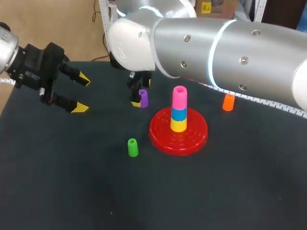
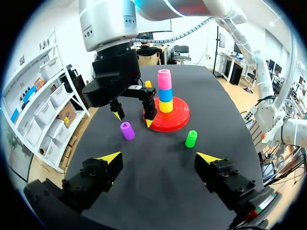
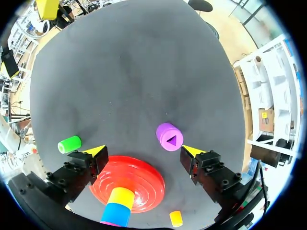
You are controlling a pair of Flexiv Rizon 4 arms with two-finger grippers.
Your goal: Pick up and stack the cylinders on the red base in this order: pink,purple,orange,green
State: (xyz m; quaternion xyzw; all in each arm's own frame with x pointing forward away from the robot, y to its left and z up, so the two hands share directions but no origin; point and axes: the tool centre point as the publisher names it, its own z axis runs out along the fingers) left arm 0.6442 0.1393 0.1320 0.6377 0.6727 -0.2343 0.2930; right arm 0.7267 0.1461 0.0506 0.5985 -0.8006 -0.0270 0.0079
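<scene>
Right wrist view: my right gripper (image 3: 143,151) hangs wide open, the purple plastic cylinder (image 3: 169,137) upright just ahead of its fingers, near the round red base (image 3: 149,176); my left gripper (image 2: 159,157) gapes too.

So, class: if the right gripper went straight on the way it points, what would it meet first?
Probably the purple cylinder, just ahead of the open right gripper, off-centre towards one finger. Depth is unclear; it could miss and reach the table.

Bare table (image 1: 72,182) around purple cylinder (image 1: 143,97), red base (image 1: 160,136) near.
</scene>
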